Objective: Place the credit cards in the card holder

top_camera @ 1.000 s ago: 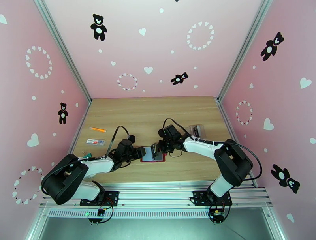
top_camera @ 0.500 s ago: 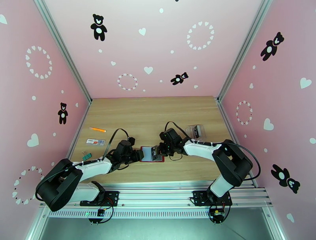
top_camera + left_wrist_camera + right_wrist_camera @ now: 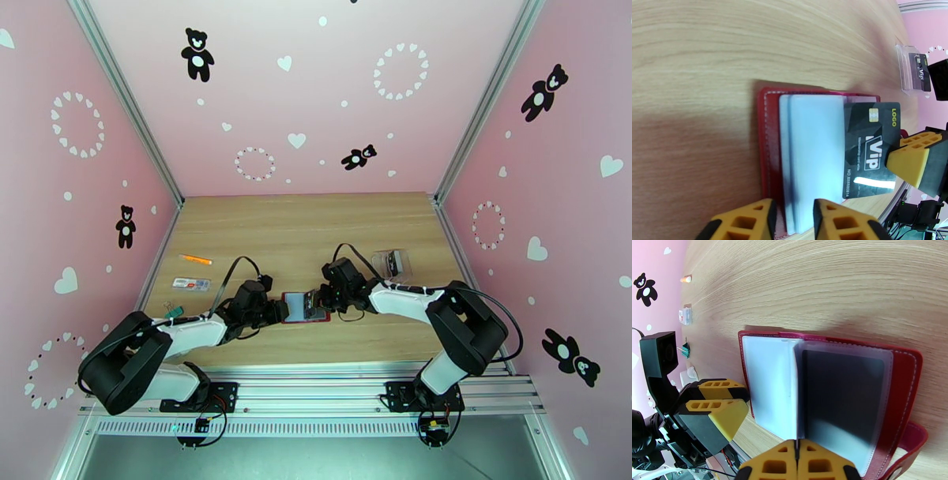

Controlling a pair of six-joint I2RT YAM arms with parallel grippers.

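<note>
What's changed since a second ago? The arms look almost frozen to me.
The left arm has swung its elbow slightly outward; the left gripper remains at the card holder, jaws apart. The right gripper stays shut on the black credit card. Nothing was let go; the clear case is unmoved.

Right wrist view: right hand (image 3: 797, 461) clipped by the bottom edge. A thin edge sits between its closed fingertips (image 3: 825, 463); sleeve or card, not readable. The dark card (image 3: 841, 398) is dimmed behind a frosted sleeve (image 3: 888, 398), print illegible.

Left wrist view: left hand (image 3: 794, 223) mostly out of frame below; contact with the sleeves not readable. The card's printed face almost wholly visible, the middle of its right edge under the right hand. Clear case (image 3: 913, 71) blurred.

Top view: small items (image 3: 192, 283) at the left side of the surface (image 3: 316, 229) too small to name.
</note>
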